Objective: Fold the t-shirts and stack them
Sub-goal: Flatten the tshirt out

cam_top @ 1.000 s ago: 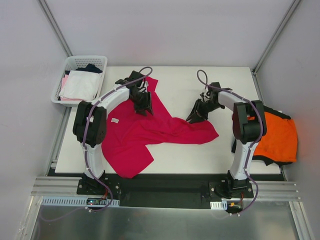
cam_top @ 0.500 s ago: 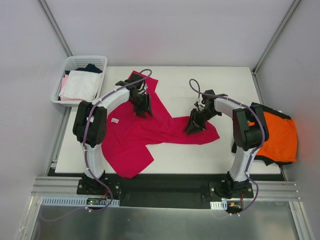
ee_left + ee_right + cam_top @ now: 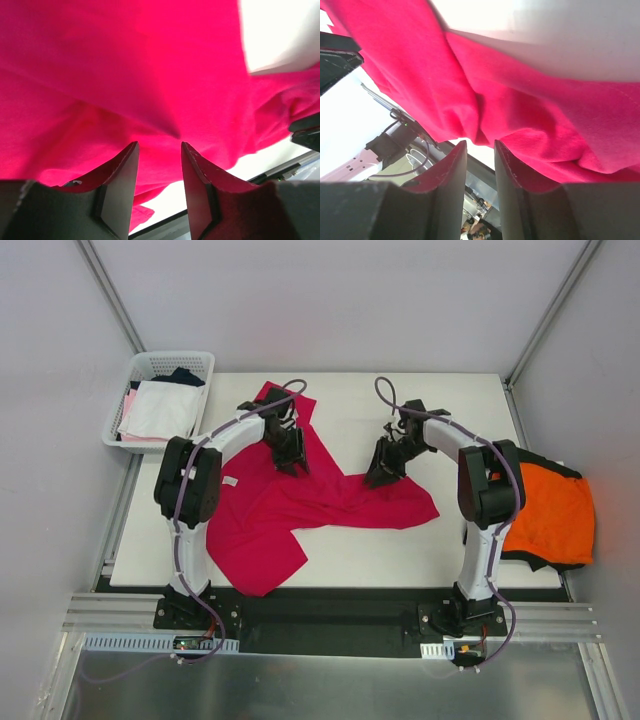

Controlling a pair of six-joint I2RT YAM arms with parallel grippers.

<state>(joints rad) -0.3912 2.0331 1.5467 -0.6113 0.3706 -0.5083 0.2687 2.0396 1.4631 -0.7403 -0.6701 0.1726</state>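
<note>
Two sets of fingers are part open over cloth: the left gripper (image 3: 159, 145) is just above a ridge of the crimson t-shirt (image 3: 270, 515), and the right gripper (image 3: 480, 145) is above another fold of it. The shirt sprawls crumpled across the middle of the table (image 3: 480, 410); the orange t-shirt (image 3: 550, 515) lies over the table's right edge. The step looks like spreading; next, both grippers should close on the shirt to flatten it before folding
</note>
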